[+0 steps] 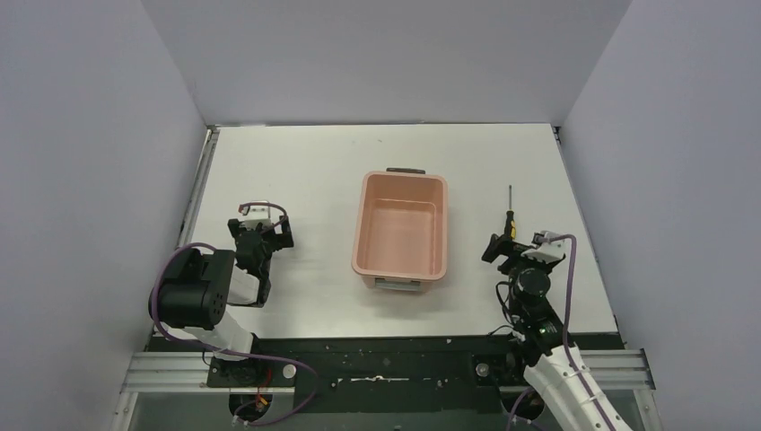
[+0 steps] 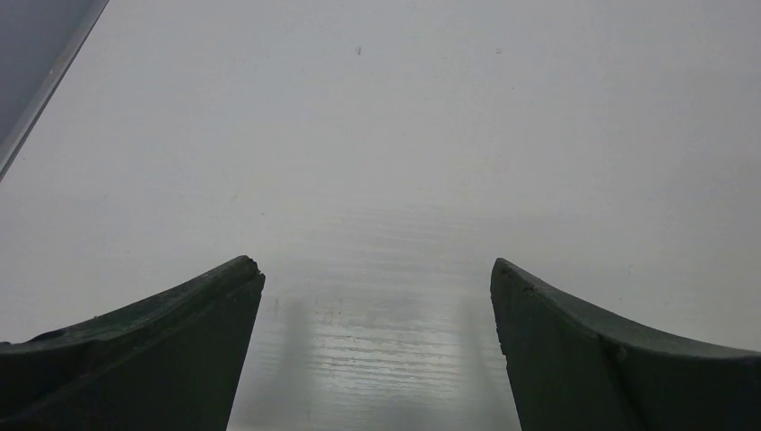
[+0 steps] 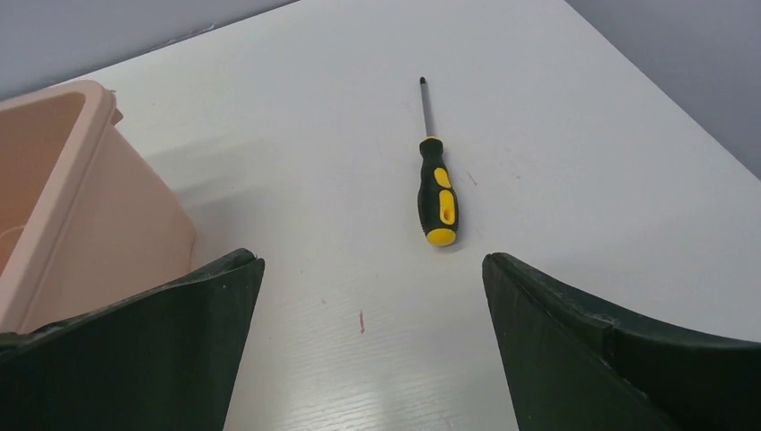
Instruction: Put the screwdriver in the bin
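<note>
The screwdriver (image 1: 511, 214) lies flat on the white table, right of the bin, shaft pointing away; in the right wrist view its black-and-yellow handle (image 3: 438, 199) lies just beyond my fingers. The salmon-pink bin (image 1: 363, 235) stands empty at the table's middle; its corner shows at the left of the right wrist view (image 3: 85, 171). My right gripper (image 1: 511, 249) is open and empty, just short of the handle's butt end (image 3: 371, 269). My left gripper (image 1: 262, 235) is open and empty over bare table left of the bin (image 2: 377, 274).
Grey walls enclose the table on the left, back and right. A metal rail (image 1: 202, 193) runs along the left edge. The black base strip (image 1: 386, 359) lies along the near edge. A small pink mark (image 3: 362, 321) is on the table between my right fingers.
</note>
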Controlling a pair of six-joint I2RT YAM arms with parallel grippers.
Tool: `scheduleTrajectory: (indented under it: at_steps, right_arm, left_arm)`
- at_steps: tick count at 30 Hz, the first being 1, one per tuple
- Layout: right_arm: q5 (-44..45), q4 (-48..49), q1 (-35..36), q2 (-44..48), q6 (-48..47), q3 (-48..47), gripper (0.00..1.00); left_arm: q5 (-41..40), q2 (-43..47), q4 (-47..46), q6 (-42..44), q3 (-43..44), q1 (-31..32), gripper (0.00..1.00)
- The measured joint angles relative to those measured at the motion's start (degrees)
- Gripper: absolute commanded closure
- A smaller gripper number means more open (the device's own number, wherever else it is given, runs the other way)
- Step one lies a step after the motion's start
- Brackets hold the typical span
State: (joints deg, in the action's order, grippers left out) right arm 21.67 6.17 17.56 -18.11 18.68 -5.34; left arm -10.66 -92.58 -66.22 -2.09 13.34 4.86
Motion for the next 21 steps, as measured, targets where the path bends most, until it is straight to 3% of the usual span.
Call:
scheduleTrajectory:
  at_steps: [4, 8, 15, 18, 21]
  right_arm:
    - [4.3, -5.7, -0.3, -9.3, 0.5, -10.3, 0.00]
    - [5.6, -12.8, -3.1, -25.7, -1.4, -32.6, 0.00]
    - [-6.2, -28.1, -13.7, -56.0, -6.8, -69.2, 0.00]
    - [-11.7, -33.9, -19.1, -67.6, -8.6, -76.3, 0.02]
    - [-16.1, -38.4, -22.5, -76.4, -9.5, -77.0, 0.07]
  left_arm:
    - [0.0, 0.0, 0.0, 0.0, 0.0, 0.0, 0.03]
    - [0.0, 0.0, 0.0, 0.0, 0.0, 0.0, 0.03]
    - [0.0, 0.0, 0.0, 0.0, 0.0, 0.0, 0.03]
    - [0.0, 0.0, 0.0, 0.0, 0.0, 0.0, 0.03]
    - [0.0, 0.0, 0.0, 0.0, 0.0, 0.0, 0.03]
